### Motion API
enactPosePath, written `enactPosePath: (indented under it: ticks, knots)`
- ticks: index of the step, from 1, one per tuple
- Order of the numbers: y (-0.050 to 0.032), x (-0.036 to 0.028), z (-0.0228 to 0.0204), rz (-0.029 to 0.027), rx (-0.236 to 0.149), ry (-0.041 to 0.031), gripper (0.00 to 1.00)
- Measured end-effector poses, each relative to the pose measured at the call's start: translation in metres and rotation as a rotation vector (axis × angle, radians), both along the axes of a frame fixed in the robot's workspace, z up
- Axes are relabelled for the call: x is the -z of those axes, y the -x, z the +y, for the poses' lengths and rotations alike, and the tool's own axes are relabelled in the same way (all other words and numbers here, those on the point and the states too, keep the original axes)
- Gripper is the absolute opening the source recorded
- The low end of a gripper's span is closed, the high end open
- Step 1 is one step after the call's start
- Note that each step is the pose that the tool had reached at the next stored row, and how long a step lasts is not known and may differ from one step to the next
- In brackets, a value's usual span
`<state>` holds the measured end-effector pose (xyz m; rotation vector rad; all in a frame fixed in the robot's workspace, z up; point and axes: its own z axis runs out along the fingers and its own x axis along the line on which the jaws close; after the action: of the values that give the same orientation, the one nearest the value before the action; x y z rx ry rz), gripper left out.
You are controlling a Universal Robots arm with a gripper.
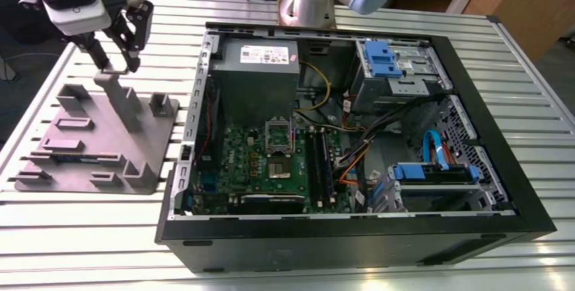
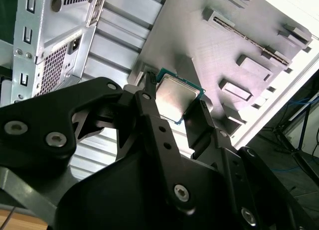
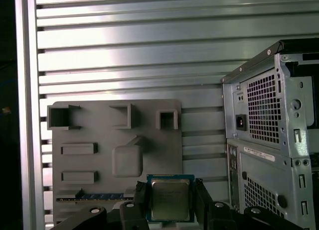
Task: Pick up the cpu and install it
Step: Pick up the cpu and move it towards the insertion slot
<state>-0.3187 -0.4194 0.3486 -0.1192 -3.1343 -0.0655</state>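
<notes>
Black fingers [image 3: 139, 202] of the gripper [image 2: 174, 101] are closed in on the cpu [image 3: 170, 199]. One finger presses on each side, so the small square chip is pinched by its edges. Its shiny silver top and thin green rim show in both wrist views. The chip is held up in the air above the grey plastic tray [image 3: 164, 150], which lies on the table below it. In the exterior view the gripper hangs over the far end of the tray, just above a tall post [image 1: 126, 106] that stands up from it. I cannot tell there if the chip touches the post. The tray has many small raised blocks and slots. A long thin strip [image 3: 99, 196] with blue and green on it lies in one slot. The tray sits on a silver table [image 1: 90, 237] made of long metal slats, at the exterior view's left. Just beside the tray, to the exterior view's right, lies a big black computer case [image 1: 359, 237] with its side open. Inside it is a green board [image 1: 269, 163], and a grey metal box [image 1: 256, 75] with a white label sits at the far end. Blue plastic holders [image 1: 382, 55] and bundles of coloured wires [image 1: 359, 149] are at its right. The round base of the arm [image 1: 310, 1] stands on the table behind the case.
</notes>
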Motion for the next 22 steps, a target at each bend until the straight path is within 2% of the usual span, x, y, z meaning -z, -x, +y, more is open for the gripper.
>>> enactPosePath:
  ticks: [12,22]
  knots:
    - [-0.0114,0.0000,0.0000,0.0000,0.000,0.0000,0.47]
    - [-0.0139,0.0000,0.0000,0.0000,0.000,0.0000,0.47]
